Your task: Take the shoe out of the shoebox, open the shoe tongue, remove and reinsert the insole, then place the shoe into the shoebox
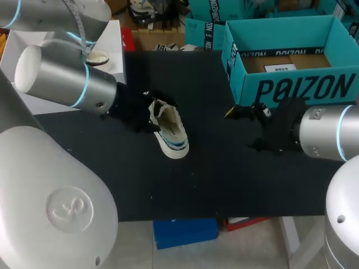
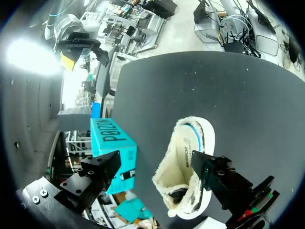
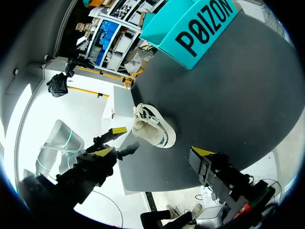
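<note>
While its two fingers stand wide apart, the left claw (image 2: 155, 160) sits right at the shoe (image 2: 186, 167) — one finger lies over the fluffy opening, and the other is off to the side, not touching. I cannot tell if that first finger presses on the shoe. The shoe is white and cream with a blue stripe on its sole. It is out on the black table (image 1: 224, 179), near the middle, a bit toward the left edge. The right claw (image 3: 152, 151) is open wide too, with nothing in it. It hangs well apart from the shoe, just in front of the shoebox (image 1: 291, 84). The shoebox is blue-green and open, at the far right corner of the table — inside lie brown card (image 1: 303, 60) and a small white slip (image 1: 279, 68). Two shoes, more than one box, two claws.
</note>
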